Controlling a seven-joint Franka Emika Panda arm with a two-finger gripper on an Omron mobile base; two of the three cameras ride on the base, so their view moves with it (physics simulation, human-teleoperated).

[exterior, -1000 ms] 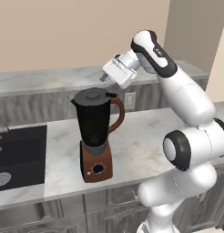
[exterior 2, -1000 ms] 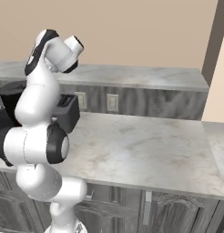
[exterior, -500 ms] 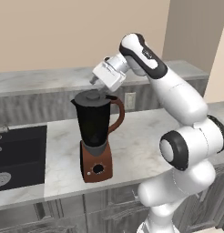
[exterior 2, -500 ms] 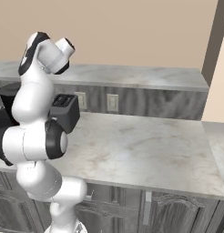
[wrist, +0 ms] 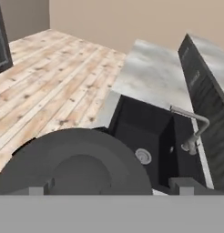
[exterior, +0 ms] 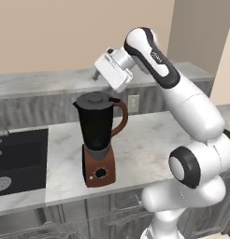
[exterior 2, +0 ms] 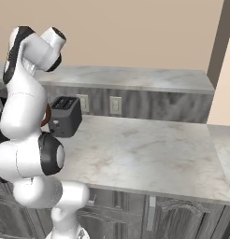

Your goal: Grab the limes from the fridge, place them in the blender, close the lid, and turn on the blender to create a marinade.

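Above the blender [exterior: 99, 137], the arm bends over from the right and tilts its gripper [exterior: 99, 77] down and left, jaws spread wide and holding nothing, just clear of the lid [exterior: 95, 99]. From the left base view the fingertips are hard to make out, and the hand view cuts off the lid's [wrist: 73, 161] near edge, with the black sink [wrist: 150, 145] and faucet [wrist: 192, 129] beyond. Upright near the counter's [exterior: 149, 149] front edge, the blender turns its handle right, lid seated flat on top.
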